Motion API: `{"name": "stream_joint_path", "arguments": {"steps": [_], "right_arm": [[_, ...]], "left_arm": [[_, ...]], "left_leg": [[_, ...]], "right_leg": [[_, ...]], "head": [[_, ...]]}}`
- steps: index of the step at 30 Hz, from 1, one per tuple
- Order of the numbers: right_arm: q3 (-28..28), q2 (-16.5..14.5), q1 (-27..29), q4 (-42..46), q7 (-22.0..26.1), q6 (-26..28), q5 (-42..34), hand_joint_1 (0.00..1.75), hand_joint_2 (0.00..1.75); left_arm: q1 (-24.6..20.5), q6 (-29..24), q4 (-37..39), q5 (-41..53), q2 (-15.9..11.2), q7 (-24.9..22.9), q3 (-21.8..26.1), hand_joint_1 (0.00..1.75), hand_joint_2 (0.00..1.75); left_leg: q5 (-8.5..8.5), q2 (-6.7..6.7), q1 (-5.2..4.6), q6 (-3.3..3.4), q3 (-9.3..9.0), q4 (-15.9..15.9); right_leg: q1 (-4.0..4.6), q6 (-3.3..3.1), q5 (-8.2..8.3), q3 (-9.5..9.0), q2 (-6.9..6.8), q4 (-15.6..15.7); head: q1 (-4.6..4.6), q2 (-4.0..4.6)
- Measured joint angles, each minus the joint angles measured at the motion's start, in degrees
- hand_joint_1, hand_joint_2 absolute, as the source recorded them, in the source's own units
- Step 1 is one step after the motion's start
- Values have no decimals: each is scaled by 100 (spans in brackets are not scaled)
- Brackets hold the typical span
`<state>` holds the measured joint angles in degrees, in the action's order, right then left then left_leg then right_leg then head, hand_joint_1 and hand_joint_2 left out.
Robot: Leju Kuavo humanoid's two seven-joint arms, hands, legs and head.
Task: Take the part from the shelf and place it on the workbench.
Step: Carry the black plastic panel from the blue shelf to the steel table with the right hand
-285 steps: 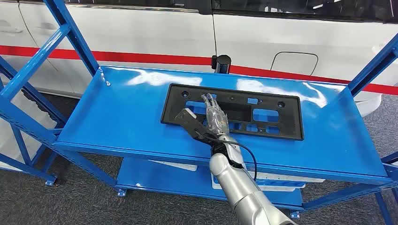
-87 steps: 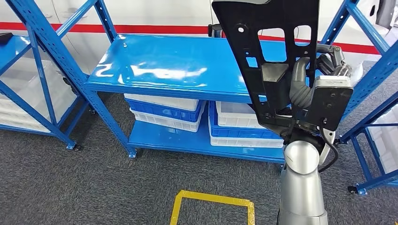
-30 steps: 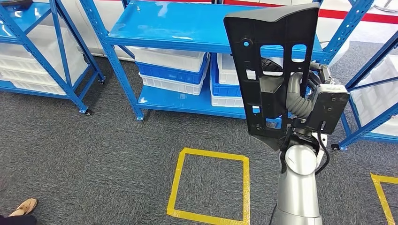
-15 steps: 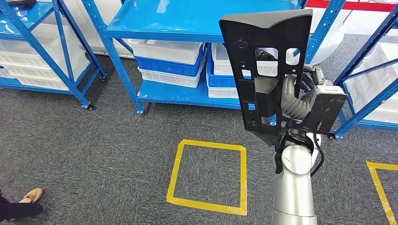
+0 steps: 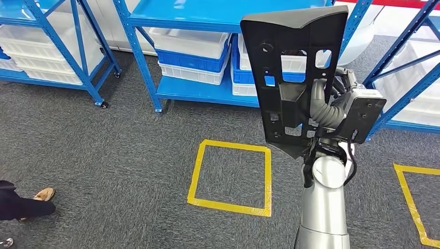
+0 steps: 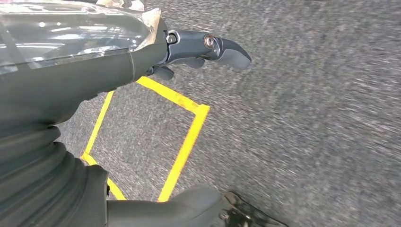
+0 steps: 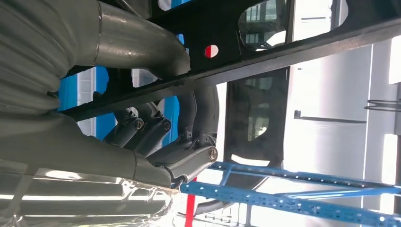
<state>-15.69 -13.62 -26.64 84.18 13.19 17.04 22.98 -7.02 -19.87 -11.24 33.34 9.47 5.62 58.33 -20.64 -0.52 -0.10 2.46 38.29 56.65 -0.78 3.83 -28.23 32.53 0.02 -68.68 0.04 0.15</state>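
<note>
Right hand (image 5: 332, 111) grips the black part (image 5: 293, 67) upright above the grey floor (image 5: 104, 155); left hand (image 6: 142, 56) holds nothing, fingers apart

The right arm (image 5: 322, 207) is a smooth silver tube, rounded at the joint, with black cables (image 5: 354, 165) looping beside that joint at about three o'clock. Above it sits a flat dark grey wrist block (image 5: 365, 112) dotted with small screws, and a grey ribbed cover (image 5: 326, 115) curving off it toward nine o'clock. Seen close, the right hand (image 7: 156, 137) has dark fingers with small brass-coloured pivot pins. The left hand (image 6: 142, 52) shows the same grey ribbed cover, a clear glossy film over its back, and a dark fingertip with a round metal pin.
</note>
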Motion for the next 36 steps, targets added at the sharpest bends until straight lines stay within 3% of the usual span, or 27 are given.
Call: {"name": "stream_joint_path", "arguments": {"steps": [1,2,3,5,6,7,9,10,11,12,14,15,17,18,20,21,22,25,26,27,28,29,30,31,33,34,36], "right_arm": [[4,-9,-45,-27,10,-11,-16,175,175],[8,-20,-88,-56,20,-19,-29,175,175],[10,-28,-129,-84,32,-22,-39,175,175],[18,-31,-181,-157,51,-25,-64,175,175],[24,-29,-200,-195,57,-25,-77,175,175],[31,-29,-216,-232,61,-26,-88,175,175],[43,-27,-251,-286,66,-26,-106,175,175],[49,-23,-268,-307,69,-26,-118,175,175],[58,-17,-278,-329,73,-26,-133,175,175],[69,-9,-283,-352,76,-26,-150,175,175],[94,6,-290,-389,80,-26,-170,175,175],[106,10,-295,-400,81,-26,-176,175,175],[131,15,-324,-412,86,-24,-181,175,175],[139,17,-352,-420,88,-23,-182,175,175],[148,29,-397,-442,91,-22,-185,175,175],[154,44,-404,-456,91,-21,-188,175,175],[161,63,-401,-467,90,-17,-193,175,175],[194,146,-388,-486,87,36,-202,175,175],[211,181,-377,-486,85,64,-197,175,175],[232,217,-358,-480,79,92,-189,175,175],[257,251,-330,-468,71,116,-181,175,175],[282,280,-298,-452,62,134,-172,175,175],[307,302,-271,-426,55,148,-167,175,175],[327,315,-252,-391,47,155,-160,175,175],[361,342,-235,-318,31,160,-143,175,175],[377,360,-225,-287,15,163,-120,175,175],[416,401,-198,-246,-24,180,-73,175,175]], "left_arm": [[0,0,-1,-9,-2,9,14,0,175],[0,-1,-2,-18,-4,18,24,0,175],[1,-1,-3,-26,-9,24,31,0,175],[18,-2,-3,-33,-21,31,49,0,175],[33,-1,-3,-34,-27,34,57,0,175],[50,3,-3,-34,-31,39,65,0,175],[69,20,-3,-24,-35,52,72,0,175],[72,36,-4,-12,-38,60,73,0,175],[72,51,-4,1,-43,68,75,0,175],[71,66,-4,12,-46,74,76,0,175],[71,81,-4,22,-52,81,79,0,175],[65,84,-4,24,-55,84,80,0,175],[44,86,-8,26,-61,93,81,0,175],[31,86,-9,27,-62,100,81,0,175],[24,92,-11,40,-61,109,82,0,175],[27,101,-11,54,-60,111,82,0,175],[30,111,-11,71,-60,115,82,0,175],[36,171,-13,150,-69,146,79,0,175],[37,199,-13,180,-72,160,75,0,175],[38,228,-13,209,-74,176,68,0,175],[37,258,-13,234,-75,192,60,0,175],[37,285,-13,252,-75,208,53,0,175],[37,310,-13,265,-74,228,48,0,175],[38,340,-13,274,-74,262,43,0,175],[42,399,-14,307,-79,346,29,0,175],[45,423,-14,334,-84,382,19,0,175],[58,434,-16,375,-97,412,6,0,175]], "left_leg": [[73,3,-11,-29,76,27],[154,5,-21,-56,121,31],[234,7,-25,-84,154,18],[336,26,-9,-145,209,-24],[221,40,5,-182,253,30],[-17,52,17,-220,305,181],[-706,59,42,-287,438,853],[-943,60,51,-312,496,1260],[-1024,60,61,-328,519,1617],[-953,60,71,-333,472,1817],[-629,60,90,-323,89,1632],[-605,66,95,-309,-230,1262],[-802,85,75,-261,-810,433],[-910,93,50,-223,-943,180],[-854,84,19,-123,-923,46],[-772,70,15,-70,-870,29],[-684,54,21,-16,-805,8],[-424,31,3,65,-519,-2],[-331,31,-11,66,-403,1],[-237,29,-23,68,-283,4],[-143,27,-34,64,-166,8],[-57,26,-42,57,-59,9],[21,26,-49,42,32,14],[90,27,-62,18,104,20],[228,17,-72,-44,178,7],[296,10,-69,-80,186,-16],[333,9,-37,-151,215,-39]], "right_leg": [[1,-54,-128,-369,6,527],[7,-113,-268,-626,12,943],[21,-168,-375,-759,17,1209],[8,-252,-323,-660,10,1261],[-9,-309,-255,-597,-1,1251],[-30,-366,-170,-530,-13,1248],[-32,-433,12,-363,-26,1236],[-26,-438,95,-267,-28,1227],[-20,-433,176,-156,-30,1211],[-18,-423,248,-43,-33,1188],[-20,-391,374,185,-35,1120],[-18,-367,429,281,-33,1086],[-8,-298,541,401,-33,1053],[-8,-255,607,432,-38,1062],[-7,-166,727,479,-41,1093],[-3,-154,683,527,-32,1057],[5,-175,530,586,-21,939],[10,-320,-278,792,-4,75],[11,-310,-404,804,-4,-249],[12,-264,-394,758,-4,-470],[15,-199,-277,648,-4,-547],[18,-143,-120,480,-4,-477],[27,-143,-62,183,-6,-158],[44,-186,-131,-188,-9,332],[72,-304,-385,-701,-12,1156],[87,-346,-440,-771,-13,1341],[63,-416,-346,-688,-15,1357]], "head": [[-4,0],[-14,0],[-19,0],[-33,0],[-34,0],[-46,0],[-69,0],[-79,0],[-80,0],[-82,0],[-84,0],[-86,0],[-75,0],[-68,0],[-55,0],[-55,0],[-39,0],[11,0],[14,0],[15,0],[18,0],[19,0],[19,0],[17,0],[-8,0],[-21,0],[-27,0]]}}
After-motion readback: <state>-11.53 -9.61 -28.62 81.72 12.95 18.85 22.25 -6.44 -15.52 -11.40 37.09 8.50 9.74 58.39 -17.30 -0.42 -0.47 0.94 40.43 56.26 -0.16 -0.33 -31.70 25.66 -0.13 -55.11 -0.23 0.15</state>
